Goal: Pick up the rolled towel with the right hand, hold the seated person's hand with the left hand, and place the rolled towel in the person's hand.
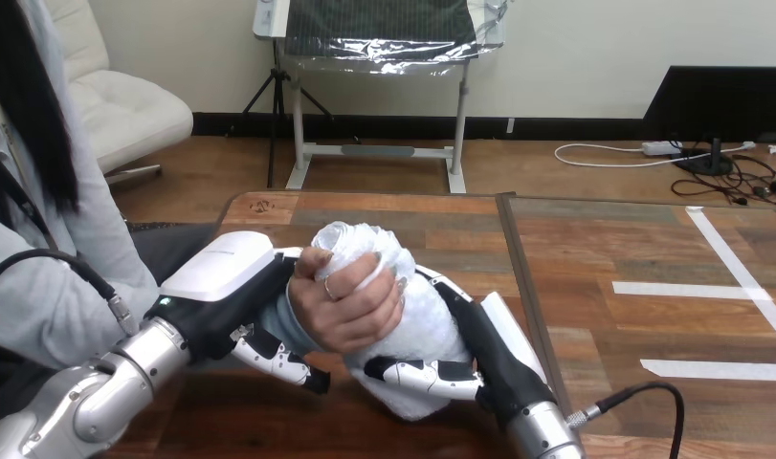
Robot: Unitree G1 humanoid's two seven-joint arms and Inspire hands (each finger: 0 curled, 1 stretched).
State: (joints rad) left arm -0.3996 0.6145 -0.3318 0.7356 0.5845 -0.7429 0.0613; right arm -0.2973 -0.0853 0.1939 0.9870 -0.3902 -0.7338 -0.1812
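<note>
The rolled white towel (403,287) lies slantwise over the table's middle, from upper left down to lower right. The person's hand (343,304) is wrapped around its upper half, fingers over the top. My left hand (232,304) comes in from the lower left and rests against the person's wrist, with its fingers (286,361) spread underneath. My right hand (460,359) is at the towel's lower end, its thumb (424,375) across the front and fingers up the far side, spread around the towel.
A wooden table (594,335) runs right of a dark seam (522,287), with white tape strips (695,287) on it. The person sits at the left edge.
</note>
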